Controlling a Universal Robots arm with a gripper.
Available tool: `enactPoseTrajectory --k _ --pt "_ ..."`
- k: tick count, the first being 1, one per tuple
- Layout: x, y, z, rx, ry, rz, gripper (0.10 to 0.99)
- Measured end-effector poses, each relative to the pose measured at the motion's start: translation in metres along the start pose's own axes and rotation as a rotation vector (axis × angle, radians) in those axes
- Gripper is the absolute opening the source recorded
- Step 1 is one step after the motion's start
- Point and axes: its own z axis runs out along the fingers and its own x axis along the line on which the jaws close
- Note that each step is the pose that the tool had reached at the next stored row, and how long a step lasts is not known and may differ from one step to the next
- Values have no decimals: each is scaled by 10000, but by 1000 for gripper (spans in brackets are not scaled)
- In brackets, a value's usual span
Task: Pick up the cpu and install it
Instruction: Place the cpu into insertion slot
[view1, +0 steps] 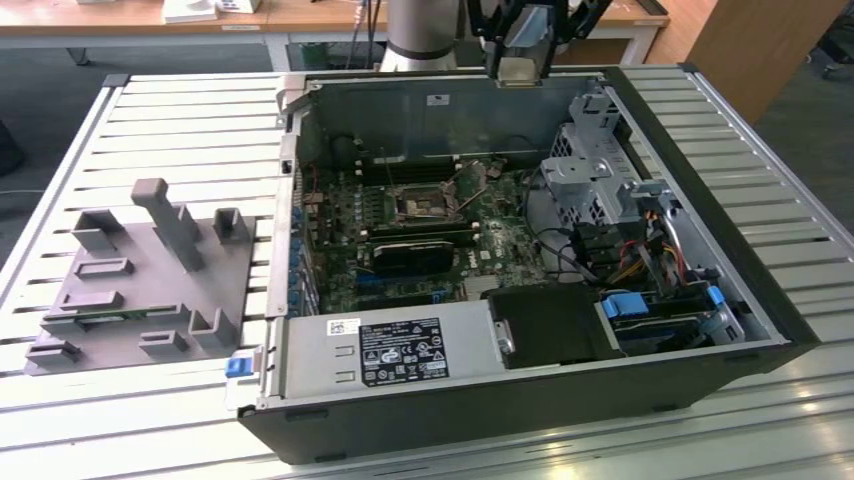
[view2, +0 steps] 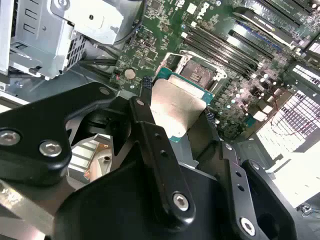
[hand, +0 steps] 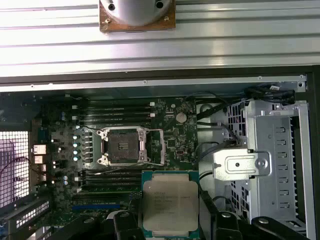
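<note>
While the arm hangs over the far wall of the open computer case (view1: 400, 110), at about twelve o'clock of that case in the exterior view, the pincer (view1: 518, 55) is closed partway onto the cpu (hand: 170, 205), with one black finger (hand: 125, 222) against each of two opposite edges. Both wrist views show the chip lying flat between the fingers, its silvery top plate toward the cameras and a thin greenish rim around it. It is held in the air above the motherboard (hand: 175, 125) and touches nothing else. The socket (hand: 124, 146) lies on the board apart from the cpu, a metal frame around a dark, exposed centre. In the exterior view it sits near the middle of the case, with a long black card (view1: 420, 250) just at its six o'clock and a metal drive cage (view1: 587, 170) at its three o'clock. A grey moulded fixture (view1: 147, 280) lies on the slatted table (view1: 160, 130) at nine o'clock of the case.
</note>
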Motion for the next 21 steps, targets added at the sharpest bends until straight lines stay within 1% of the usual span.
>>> enactPoseTrajectory --k 7,21 --pt "71 -5 1 -1 1 -1 537" --pt "130 -8 2 -1 1 -1 537"
